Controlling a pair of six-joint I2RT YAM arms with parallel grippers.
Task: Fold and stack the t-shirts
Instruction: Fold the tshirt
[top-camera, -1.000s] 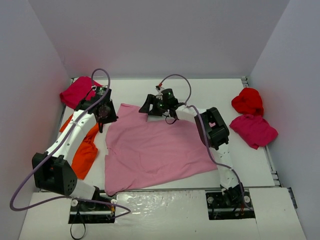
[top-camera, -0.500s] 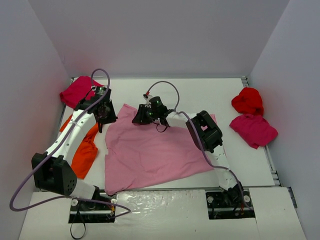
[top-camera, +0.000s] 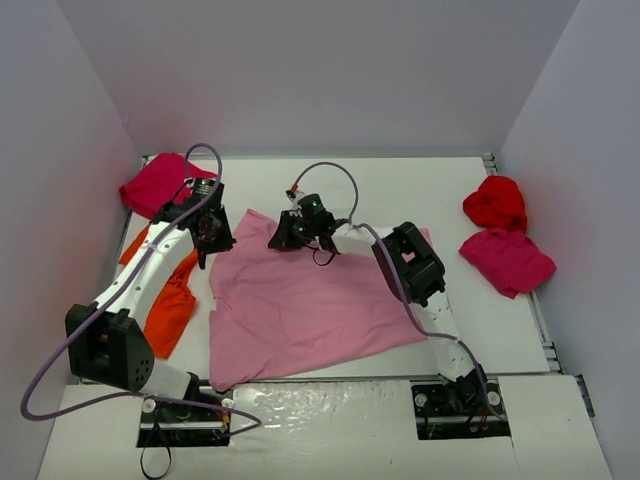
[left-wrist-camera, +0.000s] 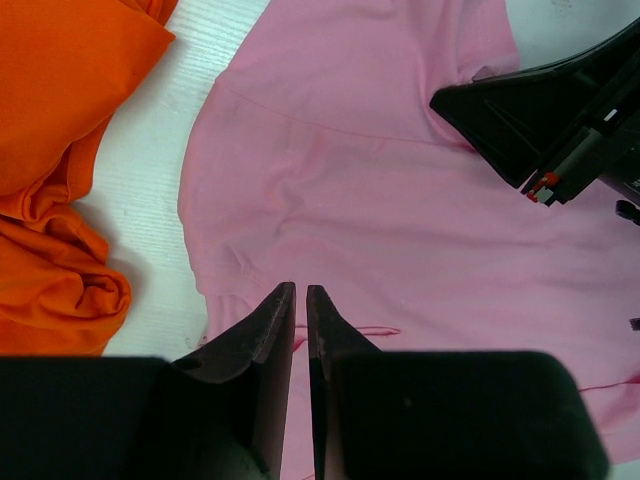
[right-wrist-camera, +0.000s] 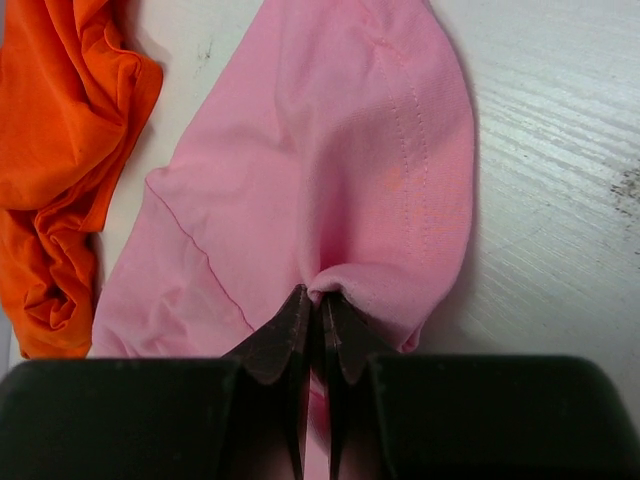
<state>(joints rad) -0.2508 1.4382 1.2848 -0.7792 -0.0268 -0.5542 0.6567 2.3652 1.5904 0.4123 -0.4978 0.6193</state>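
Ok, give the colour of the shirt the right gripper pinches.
Light pink cloth t-shirt; clearest in the right wrist view.

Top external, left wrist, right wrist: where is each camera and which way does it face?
Top external: above, behind the bases, looking down on the table; both arms show.
Left wrist: looks past the left hand down at the pink t-shirt.
Right wrist: looks past the right hand, pinching that shirt.
Both wrist views share the pink and the orange t-shirt.

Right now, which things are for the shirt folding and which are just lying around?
For the job: pink shirt.
Just there: orange shirt, left crimson shirt, right crimson shirt, red shirt, table, purple cable.
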